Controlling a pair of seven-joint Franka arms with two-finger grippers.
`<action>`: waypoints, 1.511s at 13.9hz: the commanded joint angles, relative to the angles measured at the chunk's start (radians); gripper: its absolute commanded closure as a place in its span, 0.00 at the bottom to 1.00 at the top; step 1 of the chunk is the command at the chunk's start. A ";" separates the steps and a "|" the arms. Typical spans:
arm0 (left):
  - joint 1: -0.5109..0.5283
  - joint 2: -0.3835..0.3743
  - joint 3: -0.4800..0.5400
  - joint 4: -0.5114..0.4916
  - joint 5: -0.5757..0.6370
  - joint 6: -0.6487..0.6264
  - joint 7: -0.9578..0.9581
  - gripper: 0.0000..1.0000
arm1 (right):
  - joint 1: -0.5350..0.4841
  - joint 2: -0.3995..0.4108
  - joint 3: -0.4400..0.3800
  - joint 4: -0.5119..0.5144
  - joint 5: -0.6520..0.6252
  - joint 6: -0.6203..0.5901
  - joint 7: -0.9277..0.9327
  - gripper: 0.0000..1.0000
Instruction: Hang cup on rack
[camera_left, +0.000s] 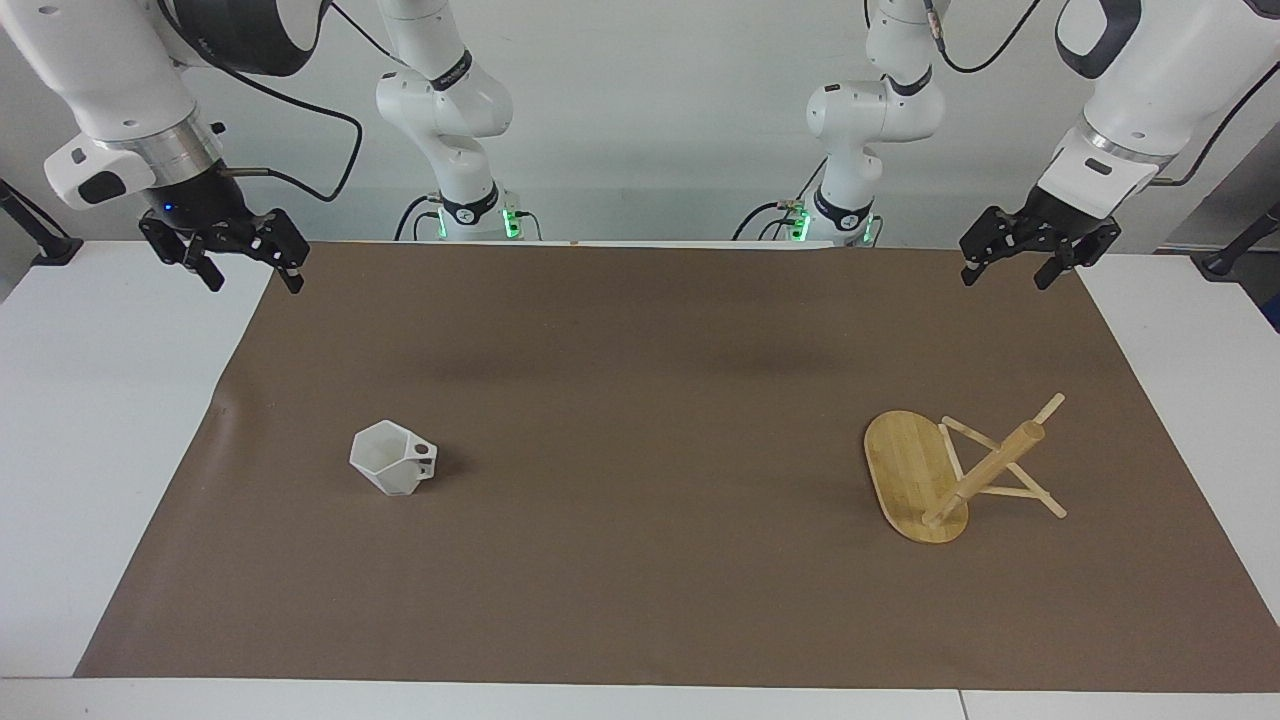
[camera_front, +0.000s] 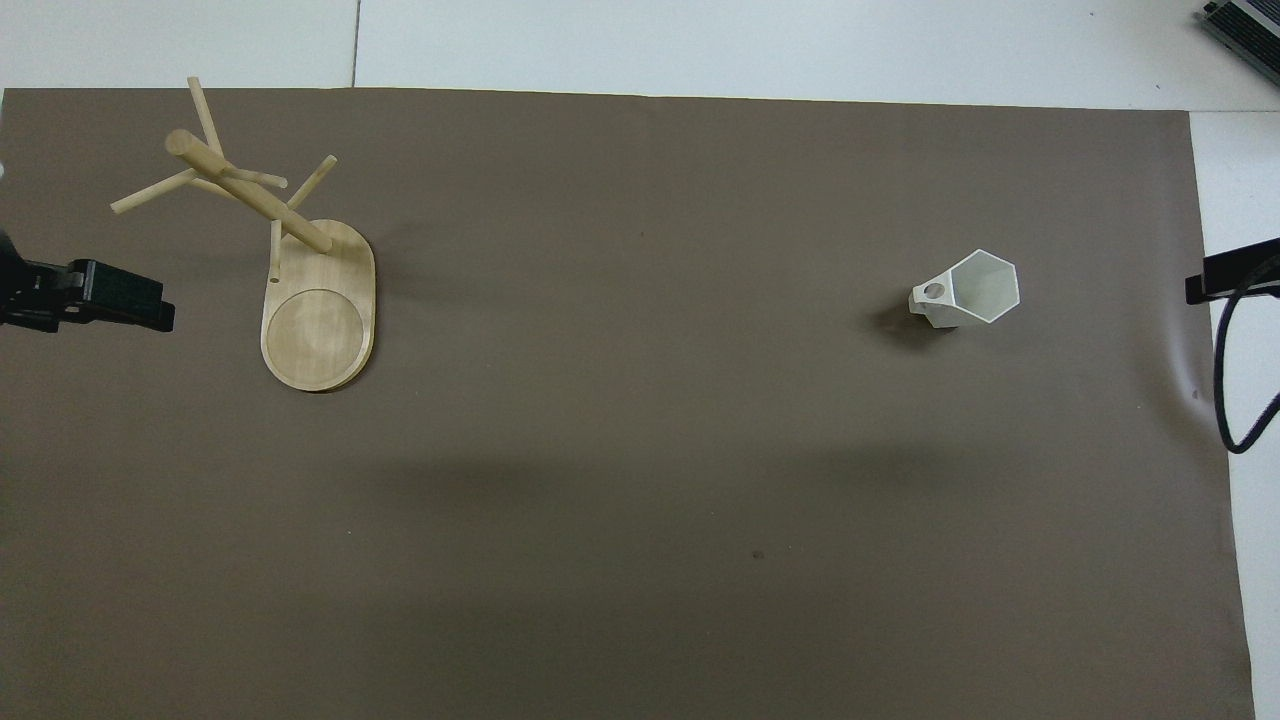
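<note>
The cup (camera_left: 392, 458) (camera_front: 970, 290) is a small white faceted mug standing upright on the brown mat toward the right arm's end, its pierced tab handle pointing toward the rack. The rack (camera_left: 950, 470) (camera_front: 300, 280), light bamboo with an oval base, thick post and thin pegs, stands toward the left arm's end with nothing on its pegs. My right gripper (camera_left: 252, 278) (camera_front: 1215, 280) hangs open and empty over the mat's edge at its own end. My left gripper (camera_left: 1008, 275) (camera_front: 150, 305) hangs open and empty over the mat's edge at its end, beside the rack. Both are well apart from the cup.
The brown mat (camera_left: 640, 400) covers most of the white table (camera_left: 100, 420). A black cable (camera_front: 1235, 400) loops down by the right gripper. Both arm bases stand at the robots' edge.
</note>
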 joint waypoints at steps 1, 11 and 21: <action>0.010 -0.025 -0.004 -0.024 -0.001 -0.006 0.015 0.00 | -0.002 -0.022 0.008 -0.032 -0.023 0.025 0.022 0.00; 0.010 -0.025 -0.003 -0.024 -0.001 -0.006 0.015 0.00 | -0.005 -0.022 0.006 -0.032 -0.020 0.021 0.019 0.00; 0.010 -0.023 -0.003 -0.024 -0.001 -0.006 0.015 0.00 | -0.001 -0.034 0.008 -0.065 -0.003 0.019 0.011 0.00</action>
